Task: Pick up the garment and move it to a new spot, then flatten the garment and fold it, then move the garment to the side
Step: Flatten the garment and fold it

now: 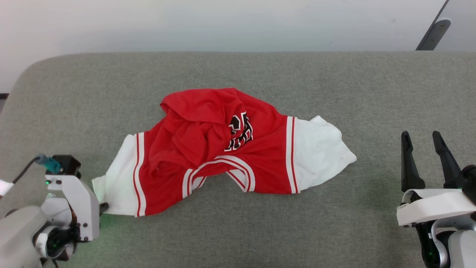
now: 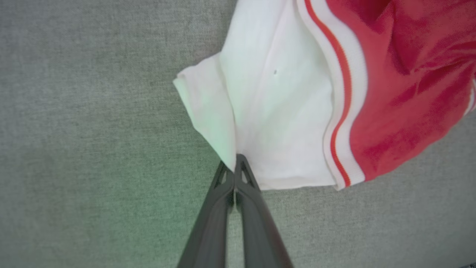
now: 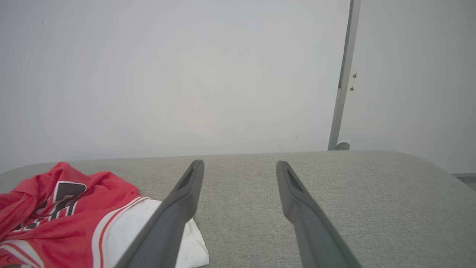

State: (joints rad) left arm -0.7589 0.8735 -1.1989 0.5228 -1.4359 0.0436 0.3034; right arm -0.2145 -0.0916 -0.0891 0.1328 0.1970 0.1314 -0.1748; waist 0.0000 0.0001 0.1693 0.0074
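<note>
Garment [image 1: 223, 149] is lying crumpled at mid-bench [image 1: 334, 230], a little left of centre and well in from the near and far edges. The red body is bunching over itself and half hiding the chest lettering [image 1: 240, 132]. The two white sleeves are pointing out toward the left and right ends. It is not flat, so I am judging flattening to be the step in hand.

Left gripper [image 2: 235, 163] is pinching the hem corner of the left sleeve [image 2: 275, 111], fingers pressed together on a fold of cloth. The grip is sitting at the outermost corner, probably so a pull toward the left end draws the sleeve straight.

Right gripper [image 1: 421, 136] is hovering near the right end with fingers spread, holding nothing, well apart from the right sleeve [image 1: 321, 152]. It is probably standing ready for that opposite corner. A one-sided pull risks merely sliding the heap.
</note>
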